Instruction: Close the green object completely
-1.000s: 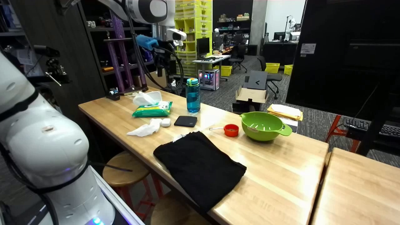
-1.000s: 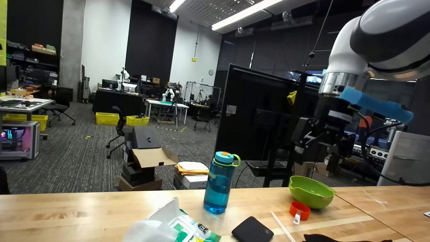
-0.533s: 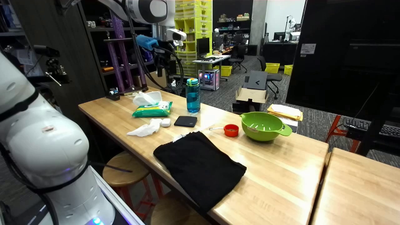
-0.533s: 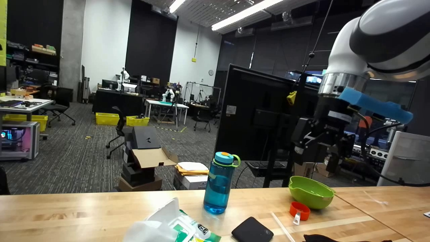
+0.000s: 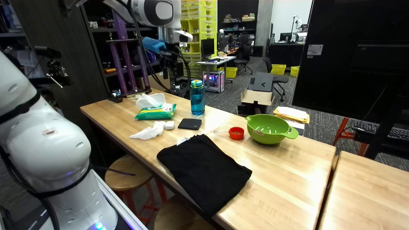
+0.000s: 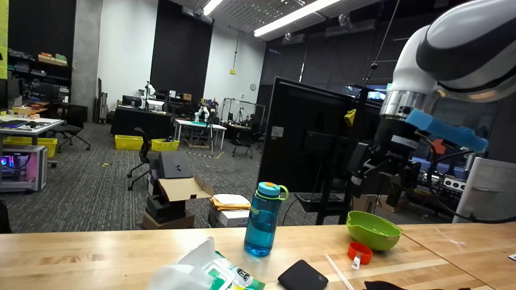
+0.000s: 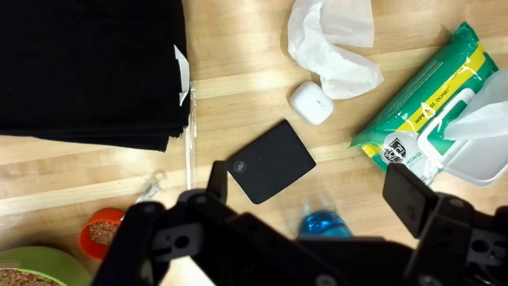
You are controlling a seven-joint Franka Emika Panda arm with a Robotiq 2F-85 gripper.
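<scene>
Running lengthwise 1-to-7 o'clock in wrist view, the green pack (image 7: pixel 424 105) has its lid (image 7: pixel 478 159) flopped open toward 4, with table (image 7: pixel 337 141) between it and the black slab (image 7: pixel 274 163) at 8. Gripper (image 7: pixel 311 188) spread wide.

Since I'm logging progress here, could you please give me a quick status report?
Black two-finger gripper open, holding nothing. Green plastic wipes packet untouched, its white hinged lid open. Translucent white wipe sticking out of packet, likely in the lid's way.

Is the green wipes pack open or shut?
Open: on the green pack, the white lid is flipped back and a wipe sticks out.
</scene>
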